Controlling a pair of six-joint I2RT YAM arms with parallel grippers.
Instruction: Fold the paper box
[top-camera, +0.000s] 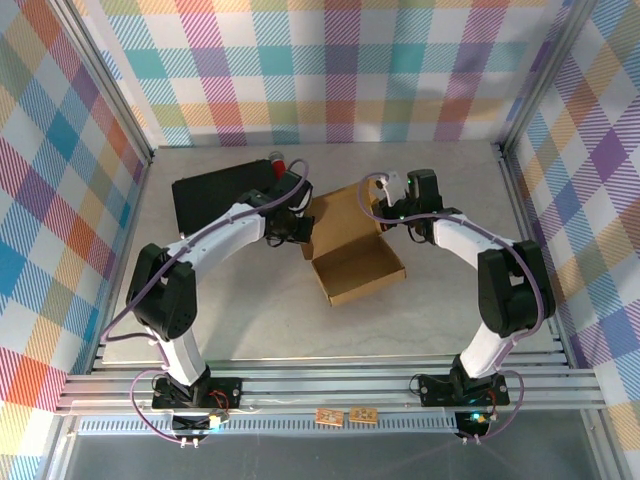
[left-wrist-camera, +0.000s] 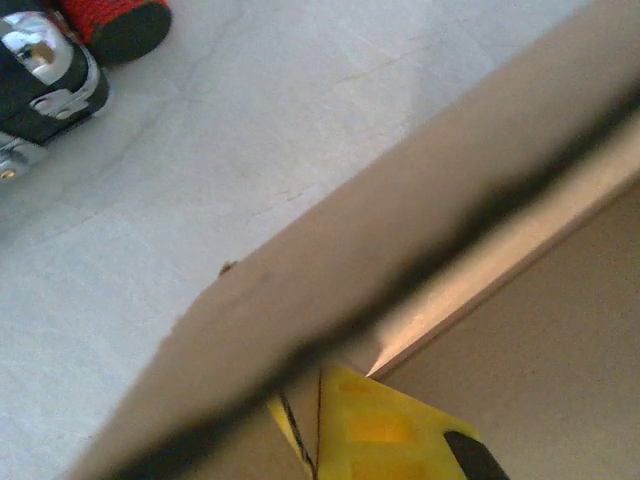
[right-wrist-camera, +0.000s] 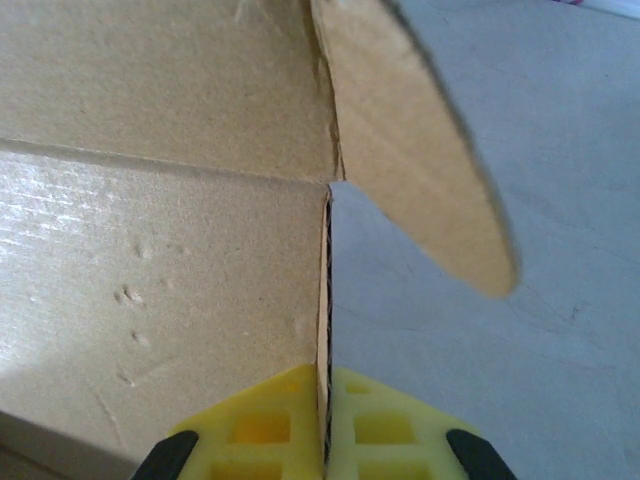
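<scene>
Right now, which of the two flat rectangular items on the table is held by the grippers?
The brown paper box, its walls pinched by the left gripper and right gripper; the black case lies apart, ungripped.

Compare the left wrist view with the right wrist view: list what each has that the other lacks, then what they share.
Left wrist: the red cylinder and a metal-fitted corner of the black case, beyond the cardboard. Right wrist: a rounded flap angling off the box wall. Shared: the paper box, the pale table, and yellow fingers shut on a cardboard edge, the left gripper in one, the right gripper in the other.
</scene>
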